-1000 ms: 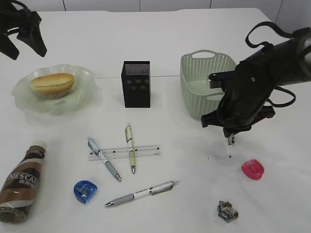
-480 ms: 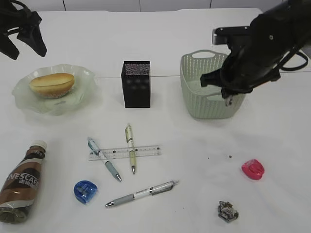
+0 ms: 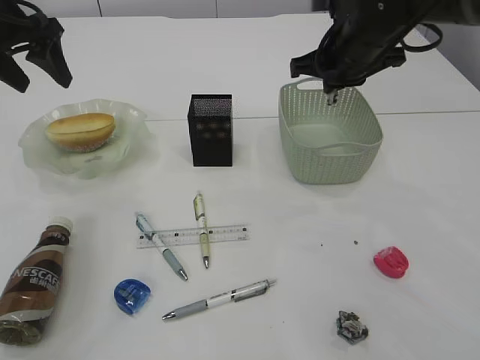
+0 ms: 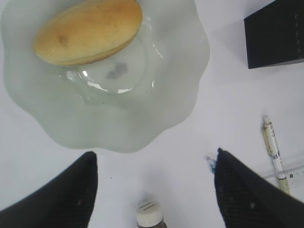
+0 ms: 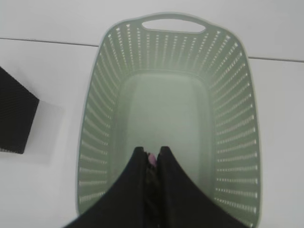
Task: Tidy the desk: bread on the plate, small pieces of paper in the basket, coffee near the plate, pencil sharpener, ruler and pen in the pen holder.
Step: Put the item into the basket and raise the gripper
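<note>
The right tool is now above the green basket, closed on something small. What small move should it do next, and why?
Probably open the right tool and let go. In the right wrist view its closed tips pinch a small scrap of paper directly above the bare floor of the basket, so the scrap should fall inside. Another crumpled paper still lies on the table.

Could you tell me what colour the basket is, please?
The basket is pale green, seen best in the right wrist view.

White surface (image 3: pixel 435 187) with a thin seam across it, pale panelled wall (image 3: pixel 225 7) behind, even soft light
</note>
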### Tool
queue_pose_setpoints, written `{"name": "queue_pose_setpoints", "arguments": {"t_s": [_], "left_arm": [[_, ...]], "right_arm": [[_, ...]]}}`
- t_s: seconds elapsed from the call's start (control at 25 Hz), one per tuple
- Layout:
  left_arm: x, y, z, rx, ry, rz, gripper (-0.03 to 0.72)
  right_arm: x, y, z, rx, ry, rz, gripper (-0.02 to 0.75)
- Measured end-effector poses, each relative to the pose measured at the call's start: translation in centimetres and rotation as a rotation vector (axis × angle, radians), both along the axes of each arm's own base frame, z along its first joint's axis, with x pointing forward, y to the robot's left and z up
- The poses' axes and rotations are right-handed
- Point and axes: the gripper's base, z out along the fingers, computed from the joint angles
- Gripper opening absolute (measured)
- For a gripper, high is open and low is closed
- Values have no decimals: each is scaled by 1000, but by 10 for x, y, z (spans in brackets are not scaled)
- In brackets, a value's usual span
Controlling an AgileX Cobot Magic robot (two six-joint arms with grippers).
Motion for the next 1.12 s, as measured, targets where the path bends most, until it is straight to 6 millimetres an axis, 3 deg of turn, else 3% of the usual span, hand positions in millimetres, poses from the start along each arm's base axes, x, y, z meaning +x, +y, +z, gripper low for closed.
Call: {"name": "queue_pose_setpoints", "arguments": {"t_s": [0.12, 0.2, 0.44, 0.52, 0.8, 1.12], "left_arm": [[0, 0, 0, 0, 0, 0, 559], [0, 0, 0, 0, 0, 0, 559], [0, 0, 0, 2, 0, 0, 559], [0, 0, 0, 2, 0, 0, 559], [0, 0, 0, 2, 0, 0, 559], [0, -1, 0, -6, 0, 0, 559]], "right_arm": [[13, 3, -12, -9, 15, -6, 22], [20, 3, -15, -8, 12, -11, 70], [27, -4, -14, -3, -2, -30, 397], [27, -6, -14, -4, -2, -34, 447], [21, -10, -3, -19, 98, -94, 463], [0, -12, 21, -32, 319, -117, 363]]}}
